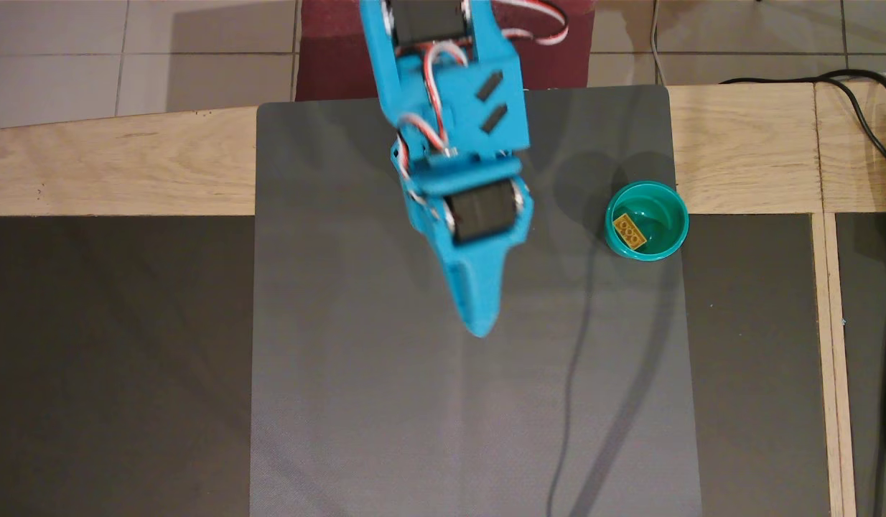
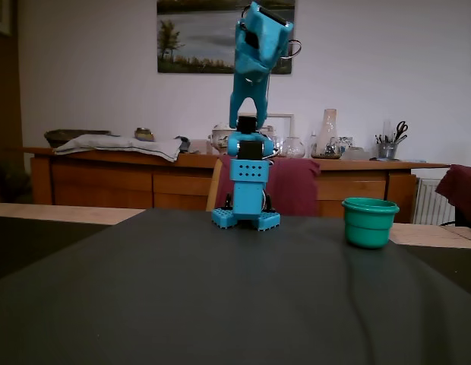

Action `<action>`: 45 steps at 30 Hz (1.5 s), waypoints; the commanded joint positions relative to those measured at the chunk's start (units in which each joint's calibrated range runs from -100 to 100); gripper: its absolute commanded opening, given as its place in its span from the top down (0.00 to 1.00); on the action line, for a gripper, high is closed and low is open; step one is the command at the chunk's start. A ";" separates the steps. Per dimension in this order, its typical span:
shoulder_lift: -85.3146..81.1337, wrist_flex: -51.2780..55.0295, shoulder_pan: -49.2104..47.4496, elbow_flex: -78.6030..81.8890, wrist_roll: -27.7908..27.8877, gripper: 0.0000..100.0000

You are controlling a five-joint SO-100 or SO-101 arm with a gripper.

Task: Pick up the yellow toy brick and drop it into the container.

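Note:
The yellow toy brick (image 1: 628, 232) lies inside the teal-green cup (image 1: 673, 215), against its left inner wall in the overhead view. The cup stands at the right edge of the grey mat (image 1: 385, 416). In the fixed view the cup (image 2: 370, 222) stands right of the arm's base, and its wall hides the brick. My blue gripper (image 1: 479, 327) hangs high over the middle of the mat, well left of the cup. Its jaws look closed together and empty. In the fixed view the gripper (image 2: 241, 115) is raised above the base, tip pointing forward toward the camera.
The mat lies on a dark table with a light wooden border (image 1: 113, 172). Black cables (image 1: 877, 143) run along the right side. The arm's base (image 2: 247, 217) stands at the far edge of the mat. A sideboard with clutter (image 2: 144, 175) stands behind.

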 commanded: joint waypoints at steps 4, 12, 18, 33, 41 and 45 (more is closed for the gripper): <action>-2.55 0.19 6.19 0.71 -3.03 1.00; -10.14 -6.56 6.66 19.76 -3.40 1.00; -18.74 -8.25 6.66 32.84 -3.35 1.00; -22.62 -17.32 6.04 57.30 -3.30 1.00; -22.62 -21.31 6.58 62.00 -3.50 1.00; -22.62 -21.31 6.66 62.00 -3.56 1.00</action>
